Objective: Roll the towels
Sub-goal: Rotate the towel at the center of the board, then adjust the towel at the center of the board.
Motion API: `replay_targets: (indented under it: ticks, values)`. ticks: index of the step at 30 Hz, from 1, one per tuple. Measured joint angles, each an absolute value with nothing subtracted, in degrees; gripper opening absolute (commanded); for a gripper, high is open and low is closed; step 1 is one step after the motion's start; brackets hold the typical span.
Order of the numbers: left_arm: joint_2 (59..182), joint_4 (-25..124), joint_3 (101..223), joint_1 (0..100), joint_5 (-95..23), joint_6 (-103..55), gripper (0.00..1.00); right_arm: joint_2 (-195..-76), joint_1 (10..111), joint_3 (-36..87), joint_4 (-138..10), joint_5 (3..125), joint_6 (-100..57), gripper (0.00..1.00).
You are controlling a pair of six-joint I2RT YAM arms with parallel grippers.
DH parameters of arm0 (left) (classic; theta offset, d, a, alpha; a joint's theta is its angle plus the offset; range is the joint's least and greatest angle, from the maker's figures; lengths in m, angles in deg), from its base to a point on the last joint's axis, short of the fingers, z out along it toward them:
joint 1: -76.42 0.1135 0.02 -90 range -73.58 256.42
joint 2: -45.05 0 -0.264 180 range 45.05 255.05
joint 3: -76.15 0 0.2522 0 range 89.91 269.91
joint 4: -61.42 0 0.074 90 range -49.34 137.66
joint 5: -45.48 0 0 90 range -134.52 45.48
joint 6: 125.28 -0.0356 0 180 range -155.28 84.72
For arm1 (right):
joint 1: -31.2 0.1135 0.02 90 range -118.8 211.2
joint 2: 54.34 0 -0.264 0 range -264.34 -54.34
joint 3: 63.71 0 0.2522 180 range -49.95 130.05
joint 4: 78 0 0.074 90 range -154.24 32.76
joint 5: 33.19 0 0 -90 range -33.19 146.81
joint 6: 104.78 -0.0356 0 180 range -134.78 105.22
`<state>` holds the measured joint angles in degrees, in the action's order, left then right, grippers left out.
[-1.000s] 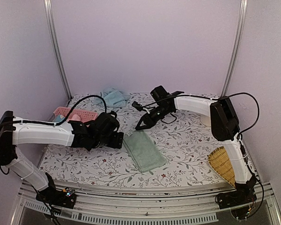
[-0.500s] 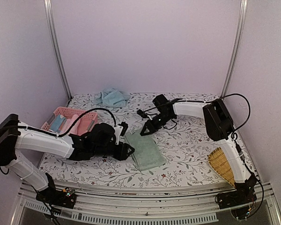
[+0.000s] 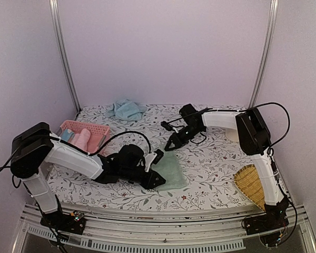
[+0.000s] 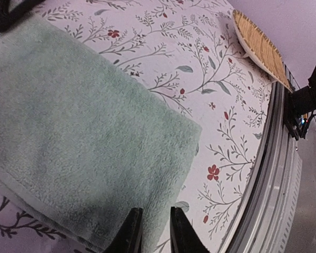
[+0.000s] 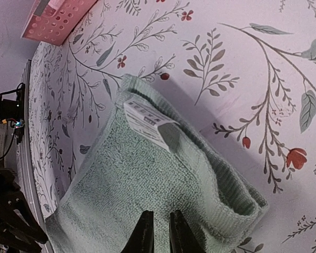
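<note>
The green towel point(image 3: 171, 169) is lying flat mid-table, slightly toward the near edge. The left gripper point(image 4: 155, 232) is sitting clenched at its near end, probably to start rolling, while the right gripper point(image 5: 159, 232), also pinched together, is working the tagged far end, likely pinning it

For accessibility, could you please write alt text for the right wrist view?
A folded green towel with a white label lies on the floral tablecloth; the right gripper, fingertips close together, is over it, a pink basket top left.
</note>
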<state>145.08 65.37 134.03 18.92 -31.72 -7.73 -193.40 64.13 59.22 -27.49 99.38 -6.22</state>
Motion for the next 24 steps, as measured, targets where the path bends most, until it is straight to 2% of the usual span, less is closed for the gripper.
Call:
replay_targets:
  ticks: [10, 16, 24]
  values:
    - [148.95, 69.18, 131.02, 18.53, -27.50, -6.31, 0.12, -193.21, 63.91, 62.13, -26.83, 101.15, -4.93, 0.14]
    - [151.94, 74.79, 130.82, 18.53, -26.08, -4.98, 0.11, -197.34, 62.31, 66.72, -27.01, 99.69, -6.55, 0.15]
    - [152.46, 76.02, 130.78, 18.55, -25.97, -5.09, 0.11, -199.26, 60.41, 67.02, -26.99, 98.79, -7.95, 0.14]
